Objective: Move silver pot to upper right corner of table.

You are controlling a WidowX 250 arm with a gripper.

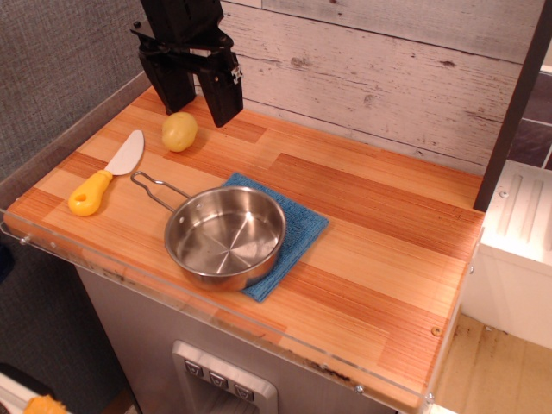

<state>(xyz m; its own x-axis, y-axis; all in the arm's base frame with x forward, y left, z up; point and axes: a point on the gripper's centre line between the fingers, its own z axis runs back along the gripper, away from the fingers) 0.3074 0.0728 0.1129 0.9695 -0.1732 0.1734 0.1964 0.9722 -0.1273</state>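
The silver pot (pixel 225 236) is a shallow shiny steel pan, empty, resting on a blue cloth (pixel 293 229) near the front middle of the wooden table (pixel 379 216). Its thin wire loop handle (pixel 155 190) points to the left rear. My black gripper (pixel 199 102) hangs open and empty above the table's rear left, well behind and left of the pot, with its two fingers spread apart just above a yellow potato.
A yellow potato (pixel 179 131) lies under the gripper at the rear left. A toy knife (pixel 108 173) with a yellow handle lies at the left. A plank wall stands behind the table. A dark post (pixel 512 112) rises at the right rear corner.
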